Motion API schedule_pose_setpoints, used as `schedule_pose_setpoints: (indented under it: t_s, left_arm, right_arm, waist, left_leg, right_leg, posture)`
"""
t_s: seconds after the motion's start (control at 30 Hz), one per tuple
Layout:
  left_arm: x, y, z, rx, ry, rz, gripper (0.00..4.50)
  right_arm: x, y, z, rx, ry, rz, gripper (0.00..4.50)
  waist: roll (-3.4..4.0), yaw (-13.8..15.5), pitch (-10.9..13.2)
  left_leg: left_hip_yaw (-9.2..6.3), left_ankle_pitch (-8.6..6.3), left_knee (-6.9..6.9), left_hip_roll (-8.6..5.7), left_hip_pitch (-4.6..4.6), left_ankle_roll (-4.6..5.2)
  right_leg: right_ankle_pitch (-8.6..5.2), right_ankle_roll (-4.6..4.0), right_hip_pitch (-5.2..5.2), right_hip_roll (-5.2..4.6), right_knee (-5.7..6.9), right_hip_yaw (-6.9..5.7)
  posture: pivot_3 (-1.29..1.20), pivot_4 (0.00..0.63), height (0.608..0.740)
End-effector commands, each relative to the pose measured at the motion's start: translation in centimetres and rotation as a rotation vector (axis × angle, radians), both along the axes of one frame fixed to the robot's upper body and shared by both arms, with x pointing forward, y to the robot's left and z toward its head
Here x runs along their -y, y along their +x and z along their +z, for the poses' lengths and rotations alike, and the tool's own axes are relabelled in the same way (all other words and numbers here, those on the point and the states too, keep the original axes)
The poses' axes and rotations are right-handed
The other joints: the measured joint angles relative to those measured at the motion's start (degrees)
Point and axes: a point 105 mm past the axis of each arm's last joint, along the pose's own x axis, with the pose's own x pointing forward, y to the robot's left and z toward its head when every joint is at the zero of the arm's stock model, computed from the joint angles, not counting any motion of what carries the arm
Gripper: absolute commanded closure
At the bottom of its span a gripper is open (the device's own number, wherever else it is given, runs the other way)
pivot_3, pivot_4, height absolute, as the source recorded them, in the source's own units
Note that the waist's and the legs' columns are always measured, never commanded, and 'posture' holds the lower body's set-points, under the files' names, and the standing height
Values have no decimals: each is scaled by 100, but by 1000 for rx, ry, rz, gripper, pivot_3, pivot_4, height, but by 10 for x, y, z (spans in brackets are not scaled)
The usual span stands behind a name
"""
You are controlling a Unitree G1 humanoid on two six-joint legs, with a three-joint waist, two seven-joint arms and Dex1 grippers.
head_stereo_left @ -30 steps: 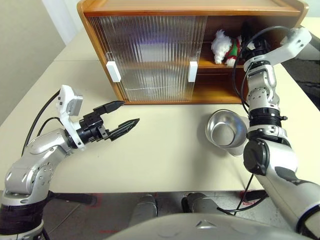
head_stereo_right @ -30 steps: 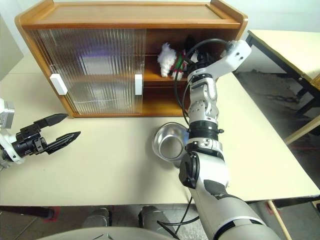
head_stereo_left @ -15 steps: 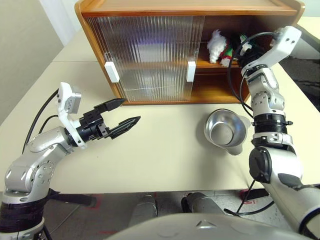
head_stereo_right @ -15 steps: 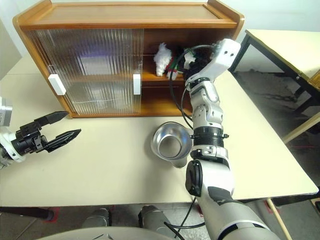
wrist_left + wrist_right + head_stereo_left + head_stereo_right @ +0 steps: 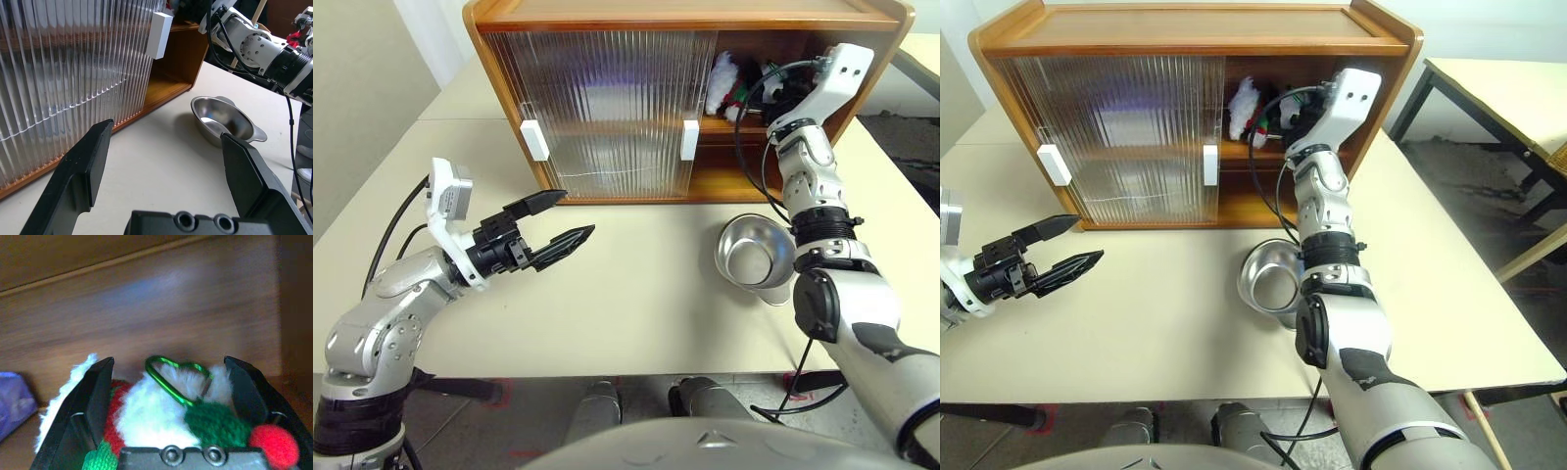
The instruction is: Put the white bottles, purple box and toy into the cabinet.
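On the pale table [image 5: 636, 294] you see the cabinet [image 5: 607, 108] with its right side open so your right gripper [image 5: 168, 401], fingers spread wide, can leave the toy [image 5: 161, 416] on the upper shelf, while your left gripper [image 5: 553, 223] waits wide open and empty

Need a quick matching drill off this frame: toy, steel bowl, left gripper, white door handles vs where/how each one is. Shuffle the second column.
1. toy
2. steel bowl
3. left gripper
4. white door handles

A. open, above the table
B. on the ribbed sliding doors
C. on the cabinet's upper shelf
D. on the table before the cabinet's open side

Pairs: 1-C, 2-D, 3-A, 4-B
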Motion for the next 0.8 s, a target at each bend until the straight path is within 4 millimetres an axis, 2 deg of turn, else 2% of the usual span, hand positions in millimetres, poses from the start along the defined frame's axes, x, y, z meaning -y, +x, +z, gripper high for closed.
schedule_pose_setpoints:
  t_s: [0.03, 0.3, 0.43, 0.6, 0.8]
  left_arm:
    - [5, -3, -2, -8, -2, -29, 0]
    - [8, -1, -4, -8, -2, -51, 0]
    - [6, 2, -6, -7, 7, -58, 0]
    - [4, 3, -7, -5, 8, -61, 0]
    - [3, 2, -8, -1, 9, -57, 0]
  right_arm:
    - [11, -3, 4, 29, -13, -25, 59]
    - [26, -9, 9, 27, 39, 10, 59]
    - [35, -17, 19, 45, 4, 58, 59]
    - [29, -25, 16, 11, -49, 147, 59]
    - [18, -45, 15, -3, -71, 295, 59]
  waist:
    - [0, -9, 0]
    - [-1, -45, -1]
    - [0, -61, -3]
    - [-3, -49, -4]
    - [-6, -61, -6]
  left_leg:
    - [0, 0, 0, 0, 0, 0]
    - [4, 0, 4, 0, 1, 0]
    - [4, 2, 5, 0, 1, 3]
    - [6, 2, 10, -2, -1, 4]
    - [7, 3, 13, -4, 3, 4]
  right_leg:
    - [0, 0, 0, 0, 0, 0]
    - [2, 3, 3, 0, 1, 1]
    - [3, 4, 4, 1, 1, -1]
    - [6, 12, 9, -1, -1, -1]
    - [5, 17, 18, 0, -3, -3]
  posture:
    - [-120, 62, 740]
    - [-140, 57, 740]
    - [-156, 51, 740]
    - [-153, 49, 740]
    - [-146, 51, 740]
